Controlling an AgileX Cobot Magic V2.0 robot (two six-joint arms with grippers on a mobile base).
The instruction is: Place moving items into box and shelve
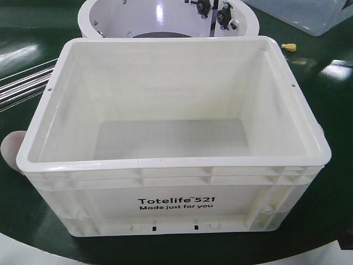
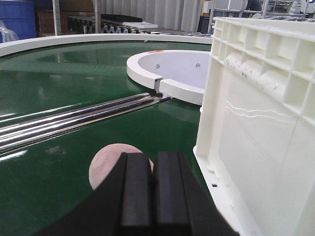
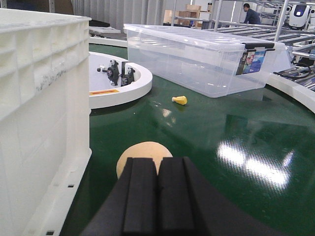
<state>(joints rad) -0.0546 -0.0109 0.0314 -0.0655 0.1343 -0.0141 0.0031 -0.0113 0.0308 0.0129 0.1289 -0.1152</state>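
A large white box (image 1: 165, 163) stands open-topped on a green table (image 1: 331, 94), its printed front wall facing us and its ribbed rim running unbroken around all four sides. Beyond its far rim sits a round white tub (image 1: 88, 22).

From the left wrist view we see the left gripper (image 2: 153, 187) low over the table, its two black jaws pressed together with only a thin seam between them and nothing held. Just past its tip lies the pink ball (image 2: 106, 164), resting on the green surface beside the box's left wall (image 2: 261, 123), with a strip of bare green between ball and wall. Metal rods (image 2: 74, 120) cross the table behind the ball and end at the tub (leaving open green to the ball's left).

From the right wrist view the right gripper (image 3: 157, 196) likewise has its jaws together, holding nothing. The yellow ball (image 3: 142, 152) lies just ahead of it, near the box's right wall (image 3: 34, 123) but apart from it. Wide open green spreads to the ball's right. Farther back stand a clear bin (image 3: 197, 59) and a small yellow piece (image 3: 180, 100).
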